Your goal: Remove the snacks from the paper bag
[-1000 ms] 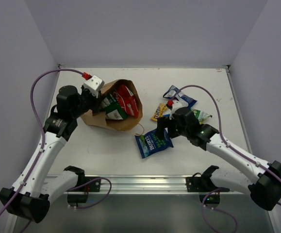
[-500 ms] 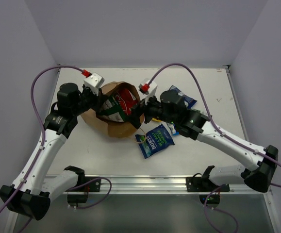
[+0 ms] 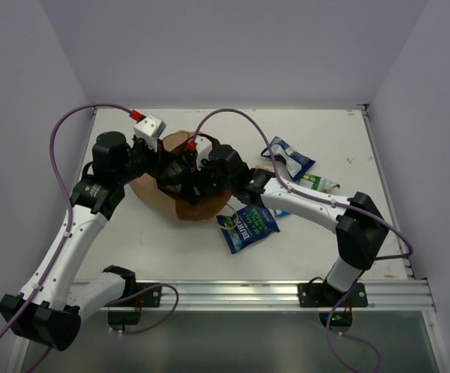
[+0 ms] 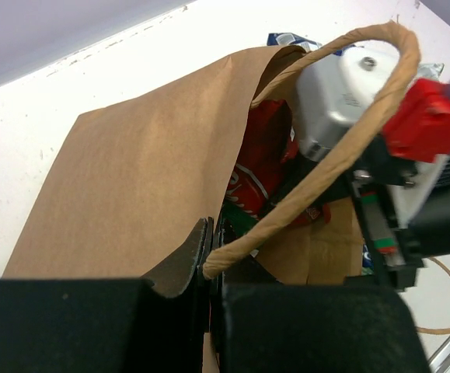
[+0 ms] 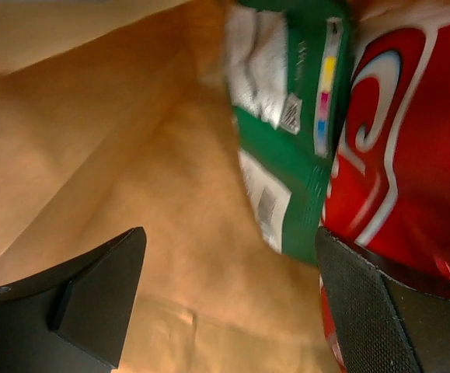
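Note:
The brown paper bag (image 3: 184, 203) lies on its side, mouth toward the right. My left gripper (image 3: 156, 161) is shut on its upper rim, beside the base of a loop handle (image 4: 329, 151), and holds the mouth open. My right gripper (image 3: 179, 176) is open and reaches into the mouth. In the right wrist view its fingers (image 5: 92, 299) are open inside the bag, with a dark green bag (image 5: 296, 140) and the red chip bag (image 5: 407, 155) just ahead by the right finger. The red bag also shows in the left wrist view (image 4: 257, 159).
Snacks lie on the table right of the bag: a blue bag (image 3: 246, 225) near the mouth, another blue bag (image 3: 290, 157) farther back, and a small green pack (image 3: 320, 184). The second loop handle (image 3: 225, 207) trails on the table.
My right arm swung left from the snack pile, past the blue bag on the table, and pushed its open gripper into the bag mouth. The left gripper kept its hold on the rim.

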Robot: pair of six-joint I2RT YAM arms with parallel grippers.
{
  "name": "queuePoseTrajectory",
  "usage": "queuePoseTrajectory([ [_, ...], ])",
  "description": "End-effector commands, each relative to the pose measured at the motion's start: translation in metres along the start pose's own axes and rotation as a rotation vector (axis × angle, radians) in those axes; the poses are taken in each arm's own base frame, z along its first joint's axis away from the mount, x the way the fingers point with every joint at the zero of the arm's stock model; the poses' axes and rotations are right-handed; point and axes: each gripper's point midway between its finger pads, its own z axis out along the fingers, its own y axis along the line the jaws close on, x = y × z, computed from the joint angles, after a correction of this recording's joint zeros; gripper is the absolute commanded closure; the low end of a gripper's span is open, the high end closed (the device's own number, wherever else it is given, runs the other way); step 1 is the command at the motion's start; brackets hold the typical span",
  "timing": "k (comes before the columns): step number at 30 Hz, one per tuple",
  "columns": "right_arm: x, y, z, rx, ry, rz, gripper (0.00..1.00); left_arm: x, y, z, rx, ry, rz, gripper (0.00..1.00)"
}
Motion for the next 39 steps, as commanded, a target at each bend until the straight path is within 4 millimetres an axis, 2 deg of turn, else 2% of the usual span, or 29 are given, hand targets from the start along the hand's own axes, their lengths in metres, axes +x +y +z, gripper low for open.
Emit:
queuePoseTrajectory([
  [1, -0.039, -0.010, 0.010, 0.077, -0.120, 0.000, 0.07, -0.023, -0.009, -0.007, 0.029, -0.054, -0.001, 1.00],
  [4, -0.035, -0.021, 0.020, 0.131, -0.118, 0.009, 0.06, -0.023, -0.011, -0.009, 0.035, -0.048, 0.000, 1.00],
  [7, -0.038, -0.034, 0.022, 0.196, -0.154, 0.027, 0.06, -0.022, -0.011, -0.011, 0.035, -0.039, 0.000, 1.00],
  [12, -0.030, -0.046, 0.021, 0.260, -0.146, 0.036, 0.05, -0.020, -0.010, -0.013, 0.024, -0.022, 0.010, 1.00],
  [16, -0.037, -0.046, 0.016, 0.265, -0.187, 0.030, 0.05, -0.019, -0.009, -0.012, 0.024, -0.011, 0.013, 1.00],
  [23, -0.029, -0.028, 0.045, 0.137, -0.129, -0.023, 0.09, -0.025, -0.018, -0.013, 0.072, -0.022, 0.013, 1.00],
  [26, -0.027, -0.019, 0.055, 0.075, -0.113, -0.035, 0.17, -0.027, -0.018, -0.015, 0.073, -0.029, 0.016, 1.00],
  [29, -0.022, -0.013, 0.059, 0.034, -0.099, -0.050, 0.35, -0.026, -0.018, -0.014, 0.072, -0.026, 0.014, 1.00],
  [30, -0.023, -0.012, 0.059, 0.028, -0.101, -0.054, 0.55, -0.025, -0.017, -0.013, 0.070, -0.023, 0.013, 1.00],
  [33, -0.029, -0.008, 0.051, 0.012, -0.124, -0.074, 0.86, -0.022, -0.015, -0.012, 0.061, -0.016, 0.012, 1.00],
  [36, -0.039, -0.005, 0.042, 0.008, -0.151, -0.100, 1.00, -0.021, -0.012, -0.013, 0.040, -0.016, 0.019, 1.00],
  [39, -0.040, -0.007, 0.036, 0.013, -0.164, -0.121, 1.00, -0.023, -0.006, -0.018, 0.003, -0.024, 0.031, 1.00],
])
